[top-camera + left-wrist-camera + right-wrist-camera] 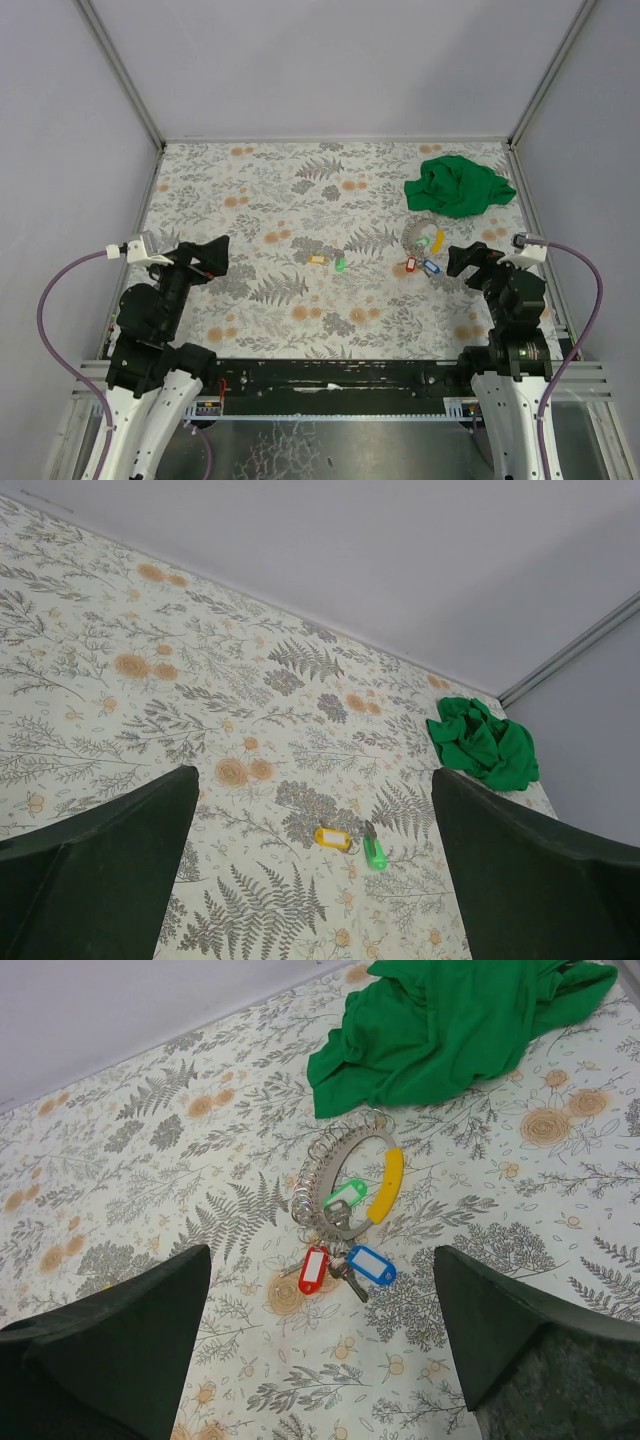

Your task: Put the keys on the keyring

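Left gripper (315,780) and right gripper (320,1255) both gape, empty. Left wrist shows the keys (332,837) mid-table — right wrist alone the keyring (385,1188), toward the far-right corner.

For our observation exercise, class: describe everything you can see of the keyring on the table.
The keyring is a thin silvery loop lying flat on the floral table cover beside the green cloth; contact unclear. Small rings crowd one arc, a yellow sleeve covers the other. A green tag lies inside it; red tag and blue tag, with keys, trail from its near end. Nothing else touches it.
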Available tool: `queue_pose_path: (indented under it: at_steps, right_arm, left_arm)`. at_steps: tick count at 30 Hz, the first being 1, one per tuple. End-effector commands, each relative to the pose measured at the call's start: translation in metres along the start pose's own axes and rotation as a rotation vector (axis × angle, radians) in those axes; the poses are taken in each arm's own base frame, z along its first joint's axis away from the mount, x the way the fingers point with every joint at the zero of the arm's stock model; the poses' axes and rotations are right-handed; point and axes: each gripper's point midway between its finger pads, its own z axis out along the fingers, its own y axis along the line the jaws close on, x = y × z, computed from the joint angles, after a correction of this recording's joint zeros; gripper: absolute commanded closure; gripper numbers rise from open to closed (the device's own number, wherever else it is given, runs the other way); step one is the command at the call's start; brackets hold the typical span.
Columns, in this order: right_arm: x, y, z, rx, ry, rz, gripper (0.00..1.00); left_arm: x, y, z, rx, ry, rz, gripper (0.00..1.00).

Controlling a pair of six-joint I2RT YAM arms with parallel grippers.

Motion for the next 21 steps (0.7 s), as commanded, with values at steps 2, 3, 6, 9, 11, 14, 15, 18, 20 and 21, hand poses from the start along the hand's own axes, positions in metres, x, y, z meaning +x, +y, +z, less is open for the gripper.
queue_pose_path:
  at_steps: [2,3,6,9,11,14,15,18,20,21]
  right_arm:
    - [-0.012,0.007,0.002,-0.024,-0.026,-0.016,0.01]
    - [-0.011,0.007,0.003,-0.025,-0.019,-0.017,0.01]
    - [-0.008,0.007,0.006,-0.026,-0.005,-0.016,0.01]
    - [-0.003,0.008,0.01,-0.038,0.002,-0.004,0.01]
    - [0.001,0.009,0.012,-0.051,0.009,-0.001,0.01]
    - [0.009,0.011,0.015,-0.068,0.048,-0.018,0.01]
    - [0.011,0.01,0.017,-0.065,0.059,-0.023,0.01]
    - [0.019,0.005,0.025,-0.04,0.113,-0.022,0.01]
    - [0.029,0.005,0.033,-0.038,0.169,-0.019,0.01]
    - [0.035,0.004,0.038,-0.035,0.199,-0.012,0.01]
  left_arm:
    - [-0.01,-0.005,0.002,0.024,-0.048,-0.009,0.0]
    - [-0.01,-0.005,0.002,0.023,-0.045,-0.007,0.0]
    - [-0.009,-0.003,0.003,0.012,-0.037,-0.003,0.0]
    - [-0.007,-0.002,0.004,0.009,-0.031,0.0,0.0]
    - [-0.006,-0.002,0.005,0.009,-0.025,0.005,0.0]
    - [-0.005,-0.002,0.005,0.008,-0.021,0.011,0.0]
    - [-0.004,-0.001,0.006,0.008,-0.017,0.013,0.0]
    - [-0.001,-0.001,0.007,0.009,-0.006,0.017,0.0]
    - [0.002,-0.001,0.008,0.007,0.007,0.019,0.0]
    - [0.003,0.0,0.009,0.005,0.013,0.018,0.0]
